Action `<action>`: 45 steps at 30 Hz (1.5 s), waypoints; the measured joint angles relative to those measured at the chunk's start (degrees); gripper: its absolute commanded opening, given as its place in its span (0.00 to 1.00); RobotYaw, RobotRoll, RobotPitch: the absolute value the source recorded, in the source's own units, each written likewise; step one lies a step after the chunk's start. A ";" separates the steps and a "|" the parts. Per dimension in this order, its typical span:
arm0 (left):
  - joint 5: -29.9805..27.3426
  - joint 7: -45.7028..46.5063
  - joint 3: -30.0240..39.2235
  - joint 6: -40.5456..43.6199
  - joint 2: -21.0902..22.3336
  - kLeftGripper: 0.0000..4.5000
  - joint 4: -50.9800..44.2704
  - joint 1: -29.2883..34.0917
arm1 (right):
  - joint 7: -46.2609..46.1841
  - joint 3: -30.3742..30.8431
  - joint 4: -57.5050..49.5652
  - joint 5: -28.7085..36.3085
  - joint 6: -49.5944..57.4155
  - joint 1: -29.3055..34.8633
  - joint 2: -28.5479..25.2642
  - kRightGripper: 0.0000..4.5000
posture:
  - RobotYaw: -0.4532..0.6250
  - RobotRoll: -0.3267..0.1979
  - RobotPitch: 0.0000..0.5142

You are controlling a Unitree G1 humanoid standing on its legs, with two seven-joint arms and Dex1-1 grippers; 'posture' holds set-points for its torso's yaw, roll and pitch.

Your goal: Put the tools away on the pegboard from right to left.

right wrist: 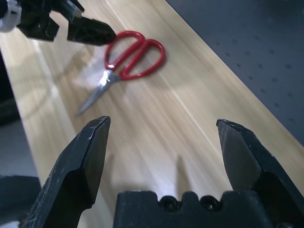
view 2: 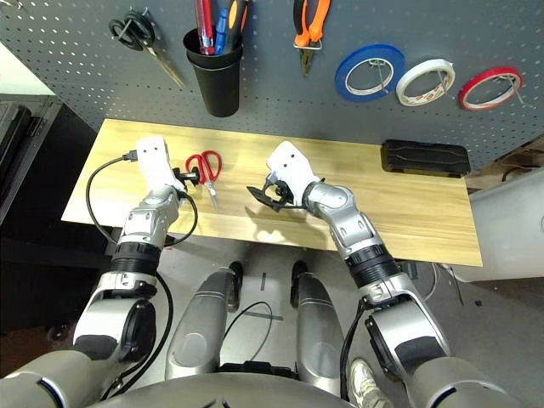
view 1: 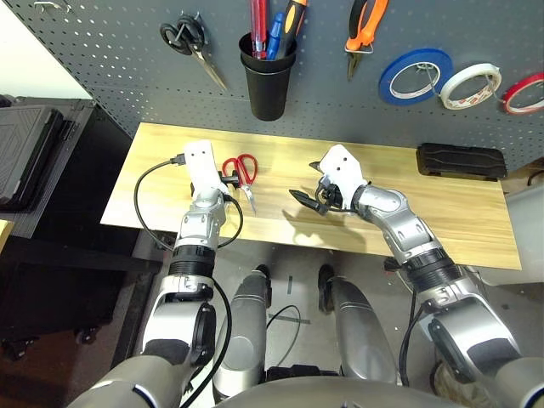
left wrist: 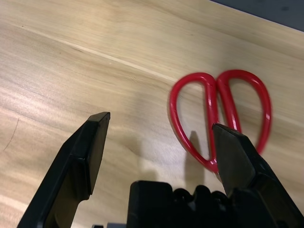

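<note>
**Left eye view: one tool left on the worktop, both end effectors released**

Start with the large dark grey perforated pegboard (view 1: 340, 119) behind the bench. You can see it already carries most of the set, filled in order from the right: the thin red tape ring (view 1: 524, 92) on the far-right hook, the orange-and-black-handled pliers (view 1: 364, 30) hanging nose-down further left, and the slim red-handled screwdriver (view 1: 258, 25) standing in the black plastic cup (view 1: 268, 81), where the cup wall keeps it upright. The blue tape roll (view 1: 415, 75), white tape roll (view 1: 470, 85) and black-handled scissors (view 1: 191, 42) also hang there.

Below it, the pale wooden worktop (view 1: 425, 212) holds a flat black case (view 1: 461, 160) at its right rear and, towards its left, the small red-handled scissors (view 1: 242, 174), lying flat with blades closed and pointing towards you. By my reading they are the last item to hang.

Your left end effector (left wrist: 159, 142) sits low over the wood with jaws spread wide and empty; one finger lies just beside, perhaps over, the near red loop, so the handles are offset to one side rather than centred in the gap. Shift across before you close.

Your right end effector (right wrist: 161, 142) is likewise wide apart and empty, hovering near mid-worktop, aimed at the scissors but well apart from them.
</note>
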 measured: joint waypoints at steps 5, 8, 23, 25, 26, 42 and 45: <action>0.00 0.53 0.58 -5.07 0.72 0.99 10.92 -4.22 | 0.00 -1.40 -0.26 0.04 0.04 0.05 -1.34 1.00 | 0.58 0.62 0.62; -0.08 1.17 1.08 -7.61 0.93 0.99 17.10 -6.49 | 0.05 -1.40 -1.39 0.11 0.70 0.13 -0.97 1.00 | 0.57 0.62 0.62; -1.32 2.40 2.54 -11.36 0.73 0.03 24.51 -8.37 | 6.60 -1.12 -5.17 1.22 3.87 1.40 -1.78 1.00 | 0.58 0.62 0.61; -1.69 1.94 2.80 -11.93 0.48 0.01 23.44 -7.51 | 7.24 -0.94 -5.33 1.23 4.01 1.62 -1.78 1.00 | 0.59 0.62 0.61; -1.77 1.73 2.85 -12.09 0.40 0.01 22.99 -7.20 | 7.55 -0.89 -5.39 1.25 4.01 1.64 -1.78 1.00 | 0.59 0.62 0.61; -8.08 -5.66 2.74 -2.57 -2.37 0.01 -24.32 16.05 | 12.65 -2.60 -3.06 5.33 -1.97 0.12 -0.96 1.00 | 0.64 0.62 0.59; -10.72 -9.24 2.67 -3.96 -3.05 0.01 -33.30 20.75 | 13.44 -4.13 -2.12 7.56 -4.45 -0.44 -0.48 1.00 | 0.65 0.62 0.59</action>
